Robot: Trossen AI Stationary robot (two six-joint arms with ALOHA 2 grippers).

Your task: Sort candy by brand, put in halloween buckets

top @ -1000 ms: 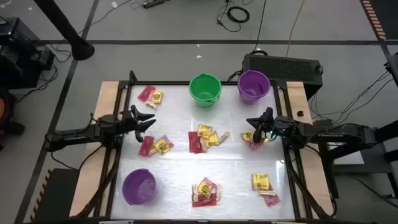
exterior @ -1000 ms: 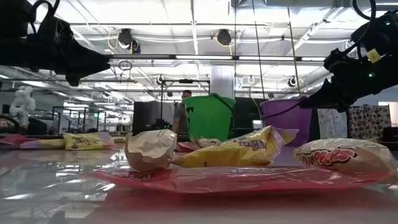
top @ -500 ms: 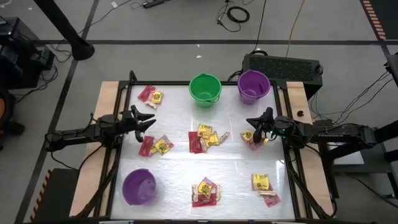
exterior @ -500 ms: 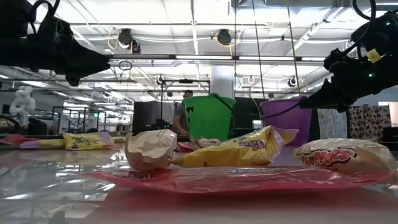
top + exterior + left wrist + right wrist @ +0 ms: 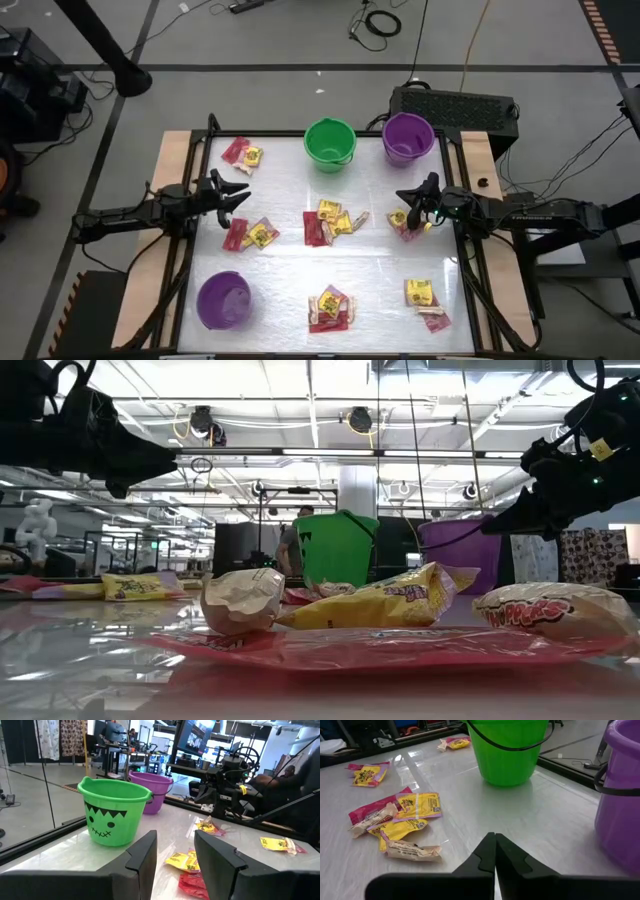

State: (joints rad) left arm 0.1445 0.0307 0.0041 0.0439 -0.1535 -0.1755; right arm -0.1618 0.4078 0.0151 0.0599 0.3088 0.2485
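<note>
Three buckets stand upright on the white table: a green one [image 5: 330, 142] and a purple one [image 5: 407, 137] at the far edge, another purple one [image 5: 223, 300] at the near left. Candy lies in small heaps: yellow and red packets at the middle [image 5: 330, 222], far left [image 5: 243, 154], left [image 5: 250, 234], near middle [image 5: 330, 308] and near right [image 5: 422, 297]. My left gripper [image 5: 238, 195] hovers open above the table's left side, between two heaps. My right gripper [image 5: 408, 200] hovers shut at the right, just above a heap [image 5: 404, 224]; its shut fingertips [image 5: 495, 845] hold nothing.
Wooden rails [image 5: 170, 200] and a black frame run along the left and right sides of the table. A black box [image 5: 455, 105] sits beyond the far right corner. The glossy top has bare room between the heaps [image 5: 290, 270]. A person [image 5: 290, 545] stands far off in the room.
</note>
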